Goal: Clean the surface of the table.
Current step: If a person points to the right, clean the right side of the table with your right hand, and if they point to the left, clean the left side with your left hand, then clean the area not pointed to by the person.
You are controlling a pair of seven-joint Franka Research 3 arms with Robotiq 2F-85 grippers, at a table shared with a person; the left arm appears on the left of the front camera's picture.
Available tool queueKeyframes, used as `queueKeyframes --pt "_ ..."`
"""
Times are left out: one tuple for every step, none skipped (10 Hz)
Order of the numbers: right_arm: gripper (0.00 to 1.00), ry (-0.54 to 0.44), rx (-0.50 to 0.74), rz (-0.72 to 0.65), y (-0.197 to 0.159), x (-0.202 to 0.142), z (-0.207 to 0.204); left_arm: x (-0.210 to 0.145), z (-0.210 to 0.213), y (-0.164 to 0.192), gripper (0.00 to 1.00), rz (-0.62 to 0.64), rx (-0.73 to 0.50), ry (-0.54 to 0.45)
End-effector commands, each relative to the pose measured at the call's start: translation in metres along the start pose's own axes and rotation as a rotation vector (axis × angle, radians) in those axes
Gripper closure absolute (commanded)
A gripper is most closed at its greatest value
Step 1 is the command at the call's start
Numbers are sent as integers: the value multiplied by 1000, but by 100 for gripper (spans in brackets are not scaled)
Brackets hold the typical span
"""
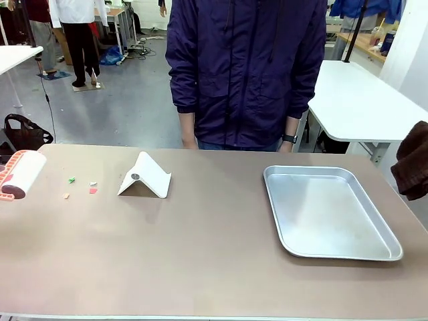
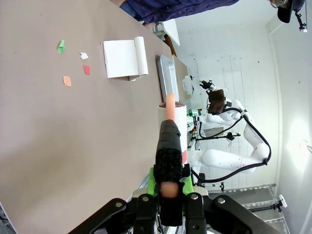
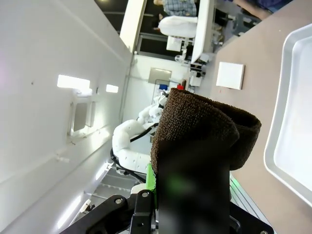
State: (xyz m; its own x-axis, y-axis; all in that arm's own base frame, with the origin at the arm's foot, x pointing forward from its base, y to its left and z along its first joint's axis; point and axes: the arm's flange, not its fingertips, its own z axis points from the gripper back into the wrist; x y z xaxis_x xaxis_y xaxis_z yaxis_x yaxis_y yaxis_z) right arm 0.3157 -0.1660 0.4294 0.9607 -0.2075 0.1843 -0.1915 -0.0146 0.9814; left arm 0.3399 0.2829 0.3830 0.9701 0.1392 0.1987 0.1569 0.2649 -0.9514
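Front view: table long axis left-right

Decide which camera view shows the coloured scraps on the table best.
The left wrist view: the scraps lie large and separate, green, white, red and orange, on the table. The front view gives them as tiny specks near the white folded stand. The right wrist view faces the brown cloth and tray instead.

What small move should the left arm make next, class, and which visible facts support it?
Probably lower the lint roller, gripped in the left gripper, onto the coloured scraps lying just beside it on the table; they are the visible litter.
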Motion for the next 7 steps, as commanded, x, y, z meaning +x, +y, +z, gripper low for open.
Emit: queueKeyframes --pt "88 2 -4 10 6 -1 0 -2 0 -4 100 -6 -3 8" --pt "88 2 -4 10 6 -1 0 -2 0 -4 100 -6 -3 8" --pt "88 2 -4 10 6 -1 0 -2 0 -4 100 -6 -3 8" --pt "88 2 -4 10 6 -1 0 -2 0 -4 100 -6 -3 8" --pt "88 2 -4 10 6 -1 0 -2 0 -4 100 -6 -3 8" --pt "88 2 -4 10 6 -1 0 -2 0 -4 100 -6 -3 8" --pt "88 2 -4 10 6 -1 0 -2 0 -4 100 -6 -3 8"
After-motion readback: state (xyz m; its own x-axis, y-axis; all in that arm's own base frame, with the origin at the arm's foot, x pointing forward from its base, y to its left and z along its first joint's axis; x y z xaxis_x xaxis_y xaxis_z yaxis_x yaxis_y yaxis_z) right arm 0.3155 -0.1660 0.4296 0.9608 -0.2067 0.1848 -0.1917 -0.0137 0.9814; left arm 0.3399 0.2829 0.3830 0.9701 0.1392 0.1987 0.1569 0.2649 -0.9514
